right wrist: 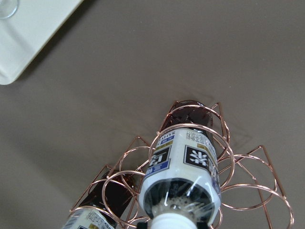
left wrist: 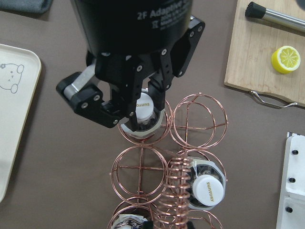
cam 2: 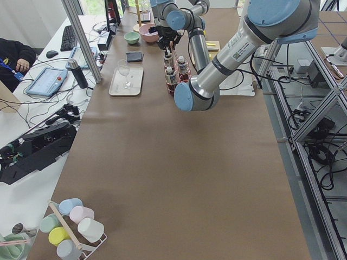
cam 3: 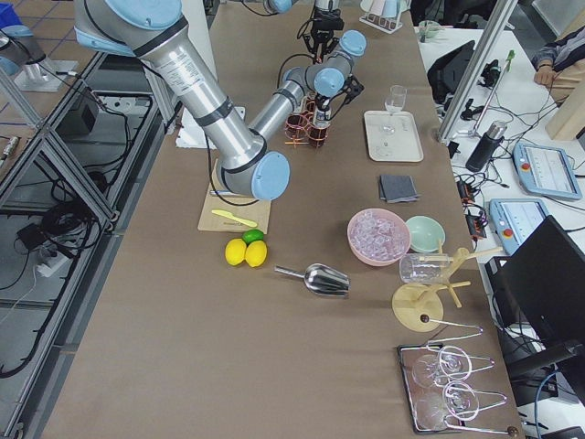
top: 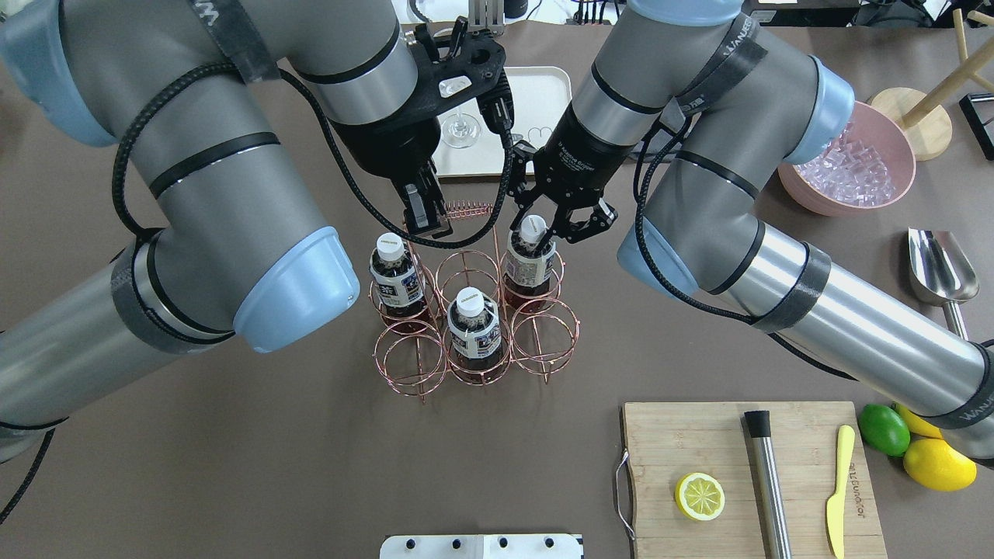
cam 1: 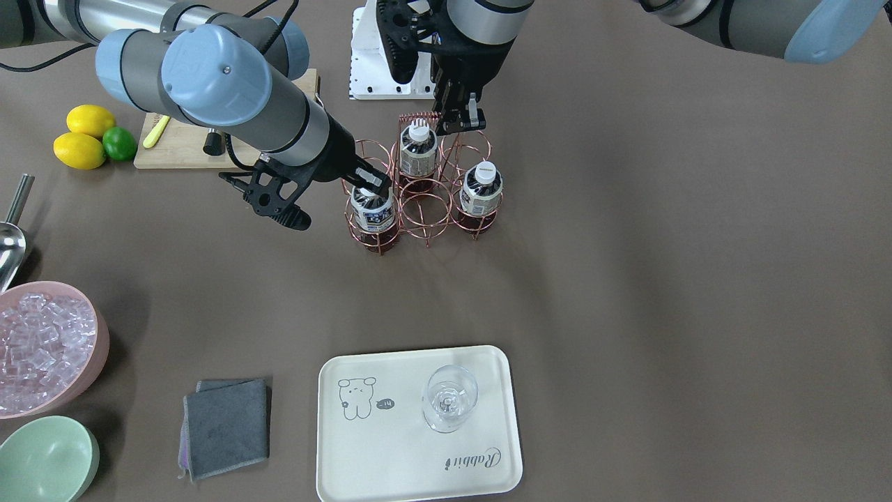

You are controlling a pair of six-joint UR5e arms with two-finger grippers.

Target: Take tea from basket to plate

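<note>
The copper wire basket point(cam 1: 425, 209) stands mid-table with three tea bottles in its cells. My right gripper point(top: 534, 229) is closing on the white cap of the far-right tea bottle point(top: 530, 264), which stands upright in its cell. The left wrist view shows those fingers point(left wrist: 159, 93) closing on the cap. My left gripper point(top: 425, 217) is shut on the end of the coiled handle point(top: 470, 210). The other two bottles point(top: 396, 279) point(top: 474, 326) stand untouched. The cream bear tray point(cam 1: 390, 460) lies beyond the basket and carries a wine glass point(cam 1: 449, 397).
A wooden cutting board point(top: 699, 442) holds a lemon half, a steel muddler and a yellow knife. Lemons and a lime point(top: 885, 429) lie beside it. A pink bowl of ice point(top: 850, 167), a metal scoop point(top: 940, 268), a grey cloth point(cam 1: 226, 425) and a green bowl point(cam 1: 45, 460) stand around.
</note>
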